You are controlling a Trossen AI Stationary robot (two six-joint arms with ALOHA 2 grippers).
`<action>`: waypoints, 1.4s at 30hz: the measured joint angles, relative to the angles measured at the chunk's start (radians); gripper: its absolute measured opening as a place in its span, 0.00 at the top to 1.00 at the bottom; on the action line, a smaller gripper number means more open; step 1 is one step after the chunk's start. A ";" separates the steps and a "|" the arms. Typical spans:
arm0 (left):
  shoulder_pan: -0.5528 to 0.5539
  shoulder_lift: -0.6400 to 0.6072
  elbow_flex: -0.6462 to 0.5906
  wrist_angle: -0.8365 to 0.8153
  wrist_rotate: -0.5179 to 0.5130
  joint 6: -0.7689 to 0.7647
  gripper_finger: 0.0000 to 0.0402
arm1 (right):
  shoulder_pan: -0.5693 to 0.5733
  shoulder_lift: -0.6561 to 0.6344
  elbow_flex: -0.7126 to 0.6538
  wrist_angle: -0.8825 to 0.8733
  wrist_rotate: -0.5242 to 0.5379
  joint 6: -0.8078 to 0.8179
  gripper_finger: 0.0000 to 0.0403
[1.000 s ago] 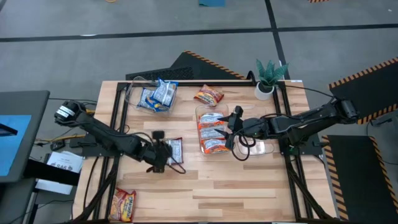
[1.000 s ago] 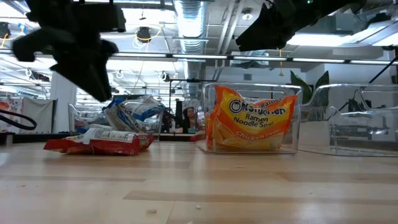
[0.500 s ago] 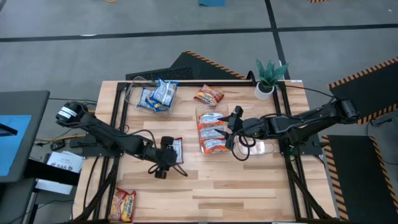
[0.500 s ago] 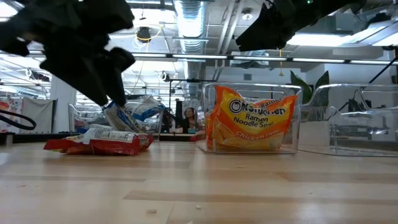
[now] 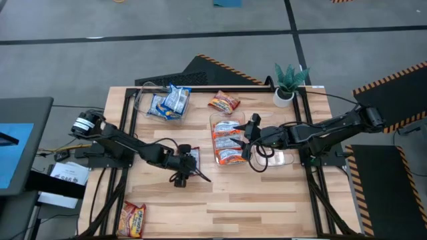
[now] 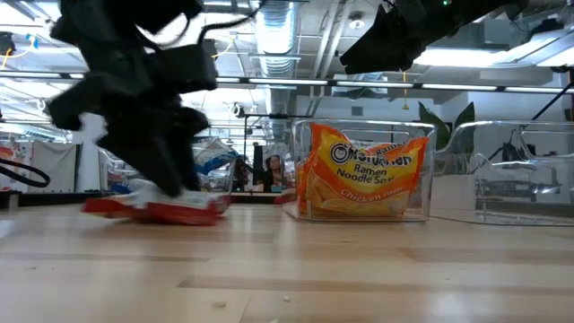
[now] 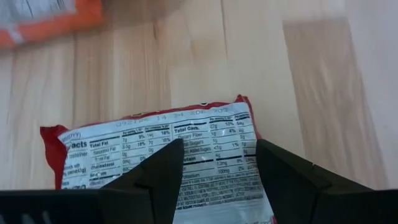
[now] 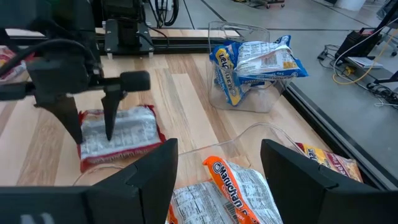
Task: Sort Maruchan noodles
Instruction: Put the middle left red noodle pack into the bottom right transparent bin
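A red Maruchan packet (image 7: 155,155) lies flat on the table with its nutrition label up, left of centre (image 5: 191,157). My left gripper (image 7: 217,168) is open and tipped steeply down over it, both fingers over the label (image 8: 90,127). My right gripper (image 5: 245,139) hangs open above a clear bin (image 6: 305,170) that holds orange packets (image 5: 227,141). Blue packets (image 5: 168,101) fill a clear bin at the far left. One red-and-yellow packet (image 5: 223,103) lies near the far edge and another (image 5: 132,219) at the near left corner. My left gripper stands from above, slanting down, with its open fingers (image 7: 165,171) over the red packet's label face (image 7: 211,146). The packet lies flat on the table. I cannot tell whether the fingertips touch it.
A potted plant (image 5: 290,83) stands at the far right corner. A second clear bin (image 6: 520,170) sits right of the orange one, under my right arm. Black frame rails (image 5: 127,127) run along the table's left and right sides. Bare wood lies along the near edge.
My left gripper has gone toward the table's right edge and down onto the red packet, tipping more steeply downward. In the low view the red packet now sits slightly further right than before. My right arm has kept still.
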 joint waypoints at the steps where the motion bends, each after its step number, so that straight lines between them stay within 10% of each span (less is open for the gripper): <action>1: 0.005 0.015 0.002 0.012 0.003 0.001 0.53 | 0.000 0.000 0.000 0.000 0.000 0.000 0.37; 9: 0.049 0.065 0.006 0.007 0.029 0.012 0.56 | 0.000 0.000 0.000 -0.002 0.000 0.000 0.37; 18: 0.091 0.065 0.006 -0.025 0.031 0.018 0.95 | 0.000 0.000 0.000 -0.009 0.000 0.000 0.37; 25: 0.078 0.034 0.030 -0.080 0.001 0.097 1.00 | 0.000 0.000 0.000 -0.024 0.000 0.000 0.37; 42: -0.192 -0.267 0.034 -0.087 -0.635 0.187 1.00 | 0.000 0.000 0.000 0.006 0.000 0.006 0.37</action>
